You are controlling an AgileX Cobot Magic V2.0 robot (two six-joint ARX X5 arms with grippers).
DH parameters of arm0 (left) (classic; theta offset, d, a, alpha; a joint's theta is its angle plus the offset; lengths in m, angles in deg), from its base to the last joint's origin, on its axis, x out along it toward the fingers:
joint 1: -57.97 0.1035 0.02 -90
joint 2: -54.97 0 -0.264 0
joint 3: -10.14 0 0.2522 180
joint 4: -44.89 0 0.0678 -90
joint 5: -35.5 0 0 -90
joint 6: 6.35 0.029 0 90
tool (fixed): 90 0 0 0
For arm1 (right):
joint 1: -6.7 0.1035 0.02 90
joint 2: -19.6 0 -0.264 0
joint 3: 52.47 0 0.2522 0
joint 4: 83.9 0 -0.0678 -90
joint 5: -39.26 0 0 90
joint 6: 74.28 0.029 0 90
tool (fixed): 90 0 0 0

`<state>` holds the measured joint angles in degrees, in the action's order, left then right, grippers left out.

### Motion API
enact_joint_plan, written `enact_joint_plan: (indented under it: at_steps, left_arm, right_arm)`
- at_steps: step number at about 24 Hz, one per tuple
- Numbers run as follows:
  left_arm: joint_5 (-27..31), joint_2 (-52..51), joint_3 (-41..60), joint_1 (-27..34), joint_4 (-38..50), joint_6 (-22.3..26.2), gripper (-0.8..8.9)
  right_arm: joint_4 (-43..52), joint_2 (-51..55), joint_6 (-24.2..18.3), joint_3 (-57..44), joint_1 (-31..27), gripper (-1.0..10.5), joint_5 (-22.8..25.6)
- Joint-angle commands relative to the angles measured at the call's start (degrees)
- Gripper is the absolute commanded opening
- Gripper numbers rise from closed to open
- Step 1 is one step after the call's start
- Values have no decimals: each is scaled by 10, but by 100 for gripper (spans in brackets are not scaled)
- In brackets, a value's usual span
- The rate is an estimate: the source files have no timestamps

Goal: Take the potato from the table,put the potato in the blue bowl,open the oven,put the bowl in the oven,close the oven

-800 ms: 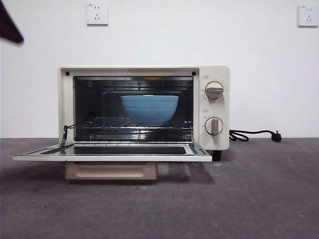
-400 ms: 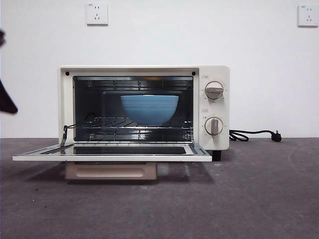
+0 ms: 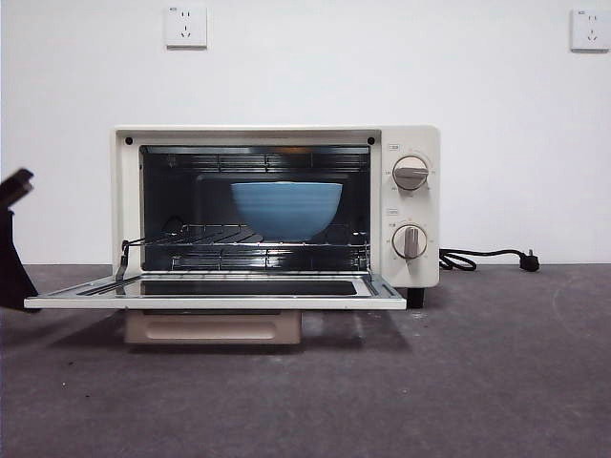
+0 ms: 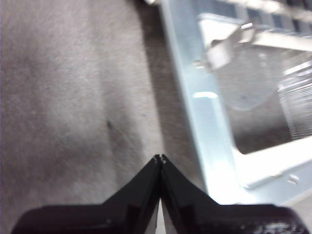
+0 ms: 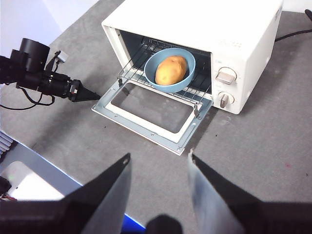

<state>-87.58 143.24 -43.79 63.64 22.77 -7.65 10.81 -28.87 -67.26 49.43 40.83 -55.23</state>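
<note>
Potato (image 5: 171, 69), golden-brown, sits in blue bowl (image 5: 170, 69) inside open oven (image 5: 234, 39); left tool (image 4: 160, 158) pressed together.

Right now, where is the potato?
The potato lies in the blue bowl, which stands on the wire rack inside the open oven; the front view shows only the bowl, the right wrist view shows both.
</note>
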Motion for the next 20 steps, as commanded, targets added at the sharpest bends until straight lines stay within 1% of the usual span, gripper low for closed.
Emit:
enact_joint_plan:
  at_steps: [1,5,10,17,20]
  left_arm:
    - [-5,26,5,0,19,9,-9]
    - [-48,55,5,0,41,4,-9]
    - [-66,75,5,0,53,0,-9]
    - [-115,92,5,-2,63,-5,-9]
    - [-148,92,5,-1,68,-7,-9]
  right_arm:
    - [3,-3,0,0,1,188,1]
    - [3,-7,4,0,1,188,1]
    - [3,-10,7,0,1,187,1]
    - [4,-17,7,0,1,187,4]
    - [5,-18,6,0,1,187,4]
